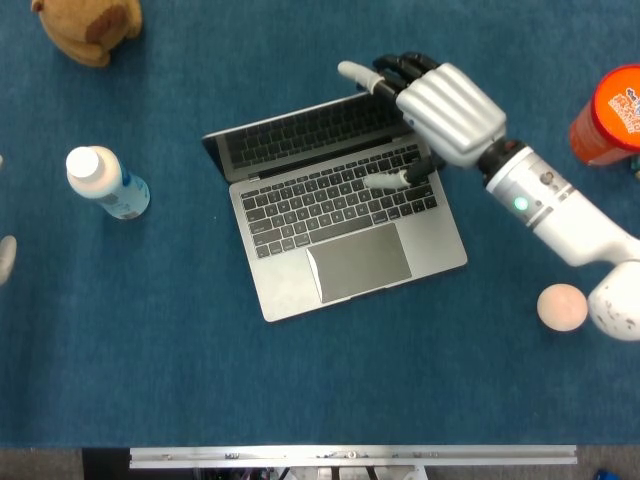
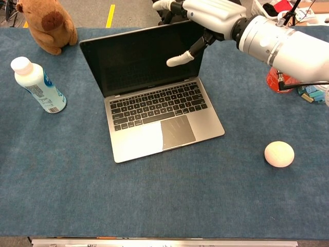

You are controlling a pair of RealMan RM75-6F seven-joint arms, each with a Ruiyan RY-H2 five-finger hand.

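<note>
An open grey laptop [image 1: 330,205] [image 2: 154,105] sits mid-table with its dark screen facing me. My right hand [image 1: 450,108] [image 2: 212,10] hovers at the lid's top right corner. Its fingers [image 1: 385,72] reach over the lid's upper edge, and its thumb [image 2: 177,59] hangs in front of the screen, above the keyboard. The fingers are spread and nothing is clasped; whether they touch the lid's edge I cannot tell. My left hand's fingertips show at the head view's left edge.
A white bottle with a blue label [image 1: 105,182] [image 2: 36,85] lies left of the laptop. A brown plush toy [image 1: 88,28] [image 2: 49,25] sits at the back left, an orange container [image 1: 610,112] at the far right, and a pale ball [image 1: 560,306] [image 2: 279,153] at the front right.
</note>
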